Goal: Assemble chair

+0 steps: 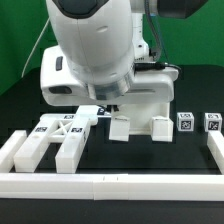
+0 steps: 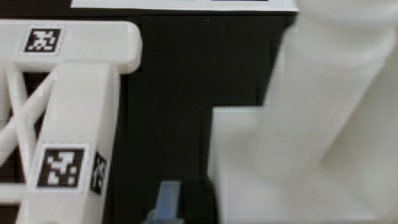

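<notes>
The chair lies in loose white pieces on the black table. A cross-braced frame piece (image 1: 62, 131) with square tags lies at the exterior view's left; the wrist view shows it as a frame piece (image 2: 54, 100) too. A broad white piece (image 1: 152, 93) has two short legs that look like blocks (image 1: 120, 127) (image 1: 160, 128). In the wrist view a blurred broad white piece (image 2: 329, 120) fills one side. My gripper (image 1: 103, 108) holds that piece up, to the right of the frame. In the wrist view the gripper (image 2: 171, 203) is shut on that piece.
Two small tagged white pieces (image 1: 185, 122) (image 1: 211, 122) sit at the exterior view's right. Long low white border bars run along the front (image 1: 110, 184), the left (image 1: 18, 150) and the right (image 1: 216, 150). A green backdrop stands behind.
</notes>
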Available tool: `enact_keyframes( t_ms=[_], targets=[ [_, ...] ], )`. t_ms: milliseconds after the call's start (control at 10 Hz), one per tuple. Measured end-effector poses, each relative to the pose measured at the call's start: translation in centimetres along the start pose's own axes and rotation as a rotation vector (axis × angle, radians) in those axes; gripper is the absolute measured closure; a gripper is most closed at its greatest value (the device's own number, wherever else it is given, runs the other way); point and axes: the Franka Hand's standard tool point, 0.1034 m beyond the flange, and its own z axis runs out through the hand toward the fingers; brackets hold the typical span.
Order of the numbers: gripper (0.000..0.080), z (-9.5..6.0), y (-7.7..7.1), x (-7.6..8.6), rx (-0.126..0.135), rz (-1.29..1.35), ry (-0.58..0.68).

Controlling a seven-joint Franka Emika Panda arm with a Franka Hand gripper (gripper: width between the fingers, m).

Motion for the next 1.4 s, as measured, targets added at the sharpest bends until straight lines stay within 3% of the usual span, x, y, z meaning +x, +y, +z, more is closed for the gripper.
enact_keyframes(
  t_ms=[200, 300, 600, 1200, 1400],
  targets=[
    [0.0763, 0.4, 0.3, 0.5, 0.0, 0.011, -0.084],
    [0.0763, 0.6, 0.8, 1.6, -0.004, 0.017, -0.093],
    [0.0763, 2.4, 0.9, 2.4, -0.008, 0.061, -0.124],
    [0.0763, 2.7, 1.1, 2.7, -0.009, 0.063, -0.12],
    [0.0525, 2.7, 1.1, 2.8, -0.009, 0.063, -0.117]
  ],
)
